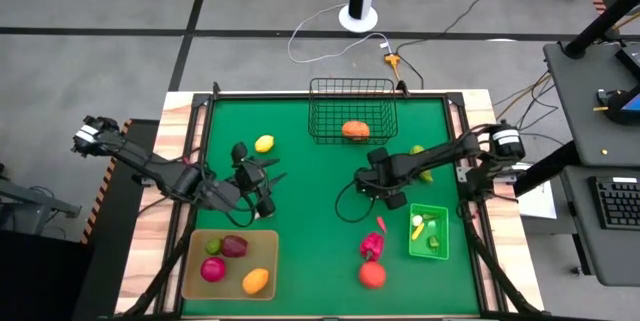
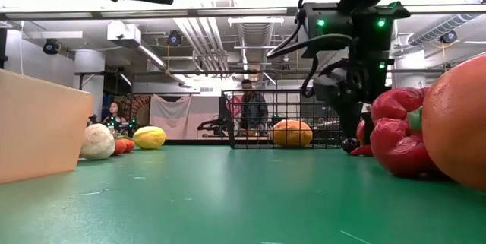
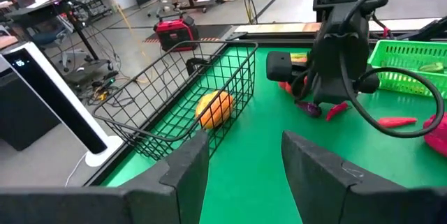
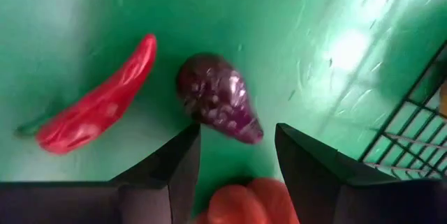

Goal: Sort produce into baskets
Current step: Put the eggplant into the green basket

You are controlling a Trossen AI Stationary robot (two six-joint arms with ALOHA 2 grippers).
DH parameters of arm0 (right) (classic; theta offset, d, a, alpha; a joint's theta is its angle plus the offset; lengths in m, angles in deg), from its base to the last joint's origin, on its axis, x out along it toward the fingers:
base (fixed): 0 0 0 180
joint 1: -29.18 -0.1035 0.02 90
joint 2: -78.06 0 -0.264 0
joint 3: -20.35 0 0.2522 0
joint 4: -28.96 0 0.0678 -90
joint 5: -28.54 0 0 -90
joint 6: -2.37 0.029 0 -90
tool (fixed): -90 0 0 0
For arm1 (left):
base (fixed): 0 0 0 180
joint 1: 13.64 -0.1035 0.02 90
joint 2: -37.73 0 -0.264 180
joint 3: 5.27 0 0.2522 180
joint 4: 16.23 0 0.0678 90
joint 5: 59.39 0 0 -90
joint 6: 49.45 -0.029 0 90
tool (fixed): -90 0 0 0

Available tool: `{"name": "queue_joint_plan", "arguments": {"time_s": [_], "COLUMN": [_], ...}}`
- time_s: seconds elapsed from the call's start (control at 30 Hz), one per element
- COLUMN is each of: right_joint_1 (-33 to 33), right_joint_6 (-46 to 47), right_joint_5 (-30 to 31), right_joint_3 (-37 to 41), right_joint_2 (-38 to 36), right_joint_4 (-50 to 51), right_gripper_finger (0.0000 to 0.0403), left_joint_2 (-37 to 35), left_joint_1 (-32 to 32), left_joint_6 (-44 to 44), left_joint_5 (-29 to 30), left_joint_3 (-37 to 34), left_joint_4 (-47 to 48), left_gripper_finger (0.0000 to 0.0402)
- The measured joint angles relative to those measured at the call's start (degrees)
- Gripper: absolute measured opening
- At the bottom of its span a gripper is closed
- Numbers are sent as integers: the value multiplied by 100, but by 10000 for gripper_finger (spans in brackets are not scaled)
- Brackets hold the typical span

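Observation:
My right gripper (image 1: 385, 193) is open and points down over a purple grape cluster (image 4: 216, 105) that lies on the green mat. A red chilli (image 4: 98, 109) lies beside the cluster. An orange-red piece (image 4: 244, 199) shows between the fingers near their bases. In the low view my right gripper (image 2: 353, 137) hangs just above the mat. My left gripper (image 1: 262, 189) is open and empty above the mat's left middle, and its wrist view shows its fingers (image 3: 188, 172) apart. The black wire basket (image 1: 352, 111) holds one orange fruit (image 1: 354, 129).
The tan tray (image 1: 262, 251) at the near left holds several pieces. The green bin (image 1: 444, 233) at the near right holds some too. A yellow lemon (image 1: 264, 143), a pink pepper (image 1: 371, 246), an orange-red fruit (image 1: 372, 274) and a small chilli (image 1: 381, 224) lie loose on the mat.

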Motion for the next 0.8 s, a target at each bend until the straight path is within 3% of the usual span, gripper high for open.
{"name": "queue_joint_plan", "arguments": {"time_s": [0.3, 0.6, 0.8], "right_joint_1": [169, 383, 390], "right_joint_6": [-56, 25, 148], "right_joint_5": [-501, -901, -901], "right_joint_3": [-150, -164, -260], "right_joint_2": [66, 59, -23], "right_joint_4": [-141, -207, -115], "right_gripper_finger": [130, 35, 22], "left_joint_2": [149, 293, 305], "left_joint_1": [-4, -4, -4], "left_joint_6": [0, 65, 129], "left_joint_5": [4, 4, 4], "left_joint_3": [-2, -2, -2], "left_joint_4": [-6, -19, -22], "left_gripper_finger": [162, 162, 162]}}
